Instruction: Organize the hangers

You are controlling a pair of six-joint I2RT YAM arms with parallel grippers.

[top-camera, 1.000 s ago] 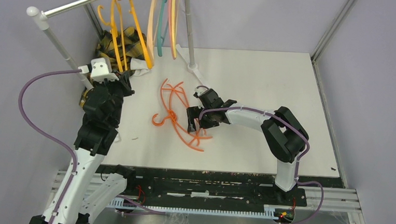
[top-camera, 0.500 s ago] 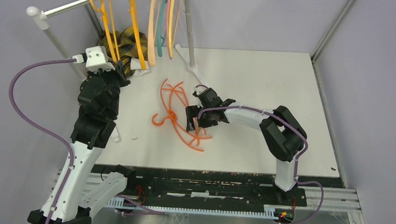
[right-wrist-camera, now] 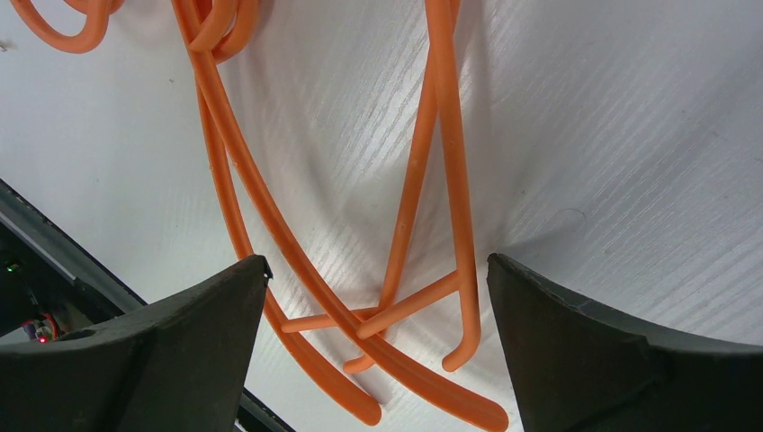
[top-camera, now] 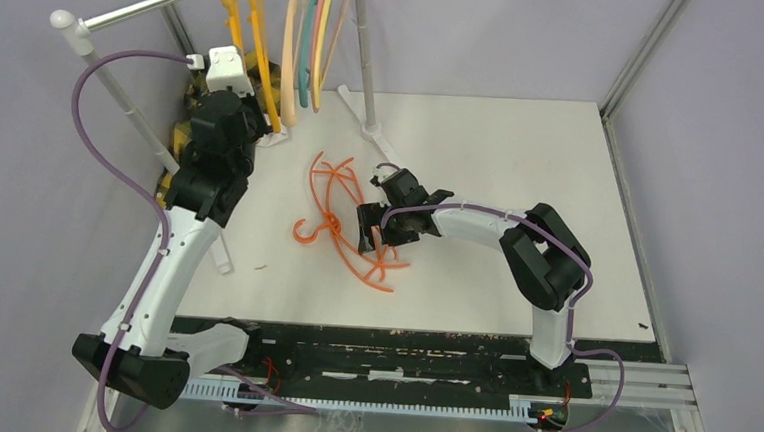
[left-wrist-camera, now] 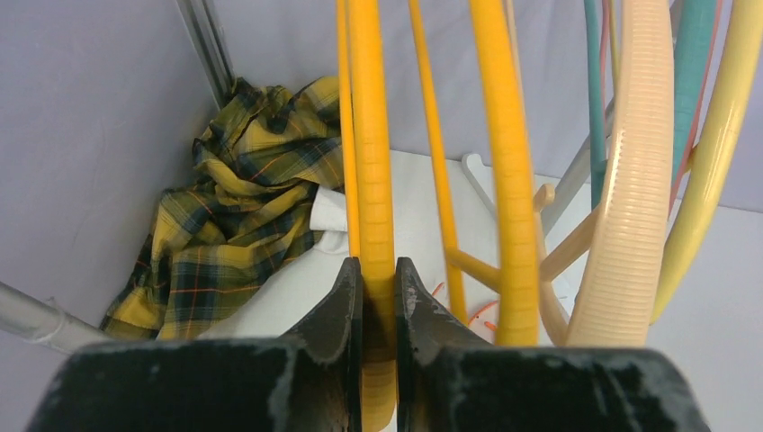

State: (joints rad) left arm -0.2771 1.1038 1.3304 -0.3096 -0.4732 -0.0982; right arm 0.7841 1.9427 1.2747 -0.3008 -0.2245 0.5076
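Gripping a yellow hanger [left-wrist-camera: 372, 135] in the left gripper [left-wrist-camera: 378, 270], right gripper [right-wrist-camera: 378, 263] wide over orange hangers [right-wrist-camera: 454, 180]

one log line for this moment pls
left gripper shut on yellow hanger by rack | right gripper open above orange hangers on table

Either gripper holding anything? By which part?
Left gripper is shut on a yellow hanger, pinching one thin arm of it. Right gripper is open over the orange hangers, holding nothing.
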